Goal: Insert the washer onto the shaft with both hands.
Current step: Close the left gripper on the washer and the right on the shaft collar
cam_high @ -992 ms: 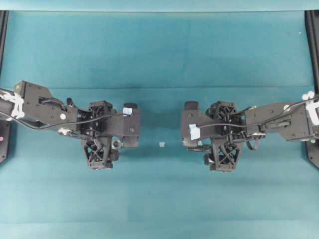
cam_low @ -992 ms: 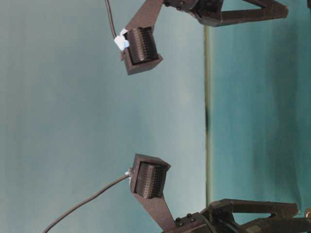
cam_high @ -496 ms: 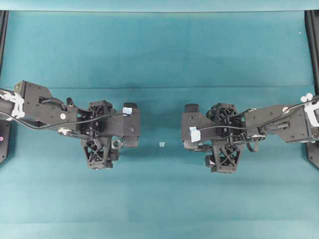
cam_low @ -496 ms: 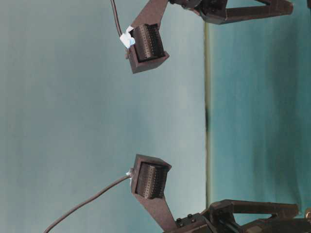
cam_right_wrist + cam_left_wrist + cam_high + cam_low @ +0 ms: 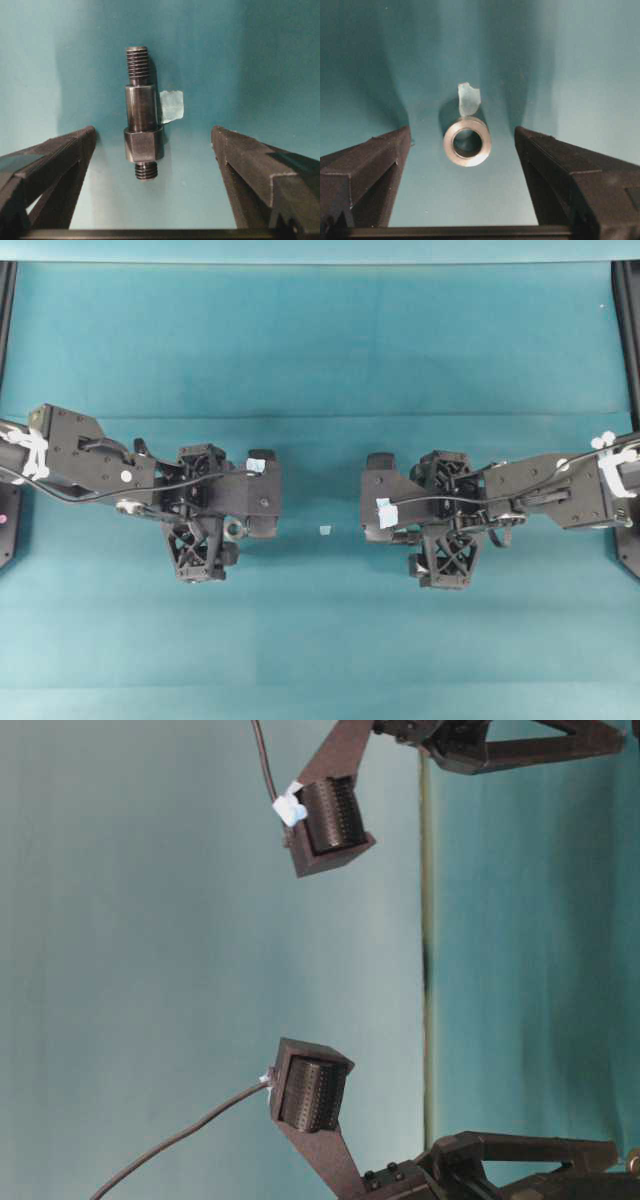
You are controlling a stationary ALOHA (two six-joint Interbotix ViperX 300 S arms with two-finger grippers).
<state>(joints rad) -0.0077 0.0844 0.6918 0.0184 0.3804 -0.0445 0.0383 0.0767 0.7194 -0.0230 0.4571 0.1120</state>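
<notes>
Left black gripper (image 5: 460,150) has its jaws wide, the tiny silvery metal ring washer (image 5: 467,141) lying flat between them, touching a pale tape scrap (image 5: 469,99). Right black gripper (image 5: 150,150), jaws wide too, straddles the dark grey stepped metal shaft (image 5: 141,125) lying on the teal counter (image 5: 320,350) against another pale scrap (image 5: 171,106). From overhead the shaft is partly hidden under the gripper.

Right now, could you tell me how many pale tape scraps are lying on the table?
3: one just behind the washer, one beside the shaft, one on the table midway between the arms. Others may be hidden under the grippers.
</notes>
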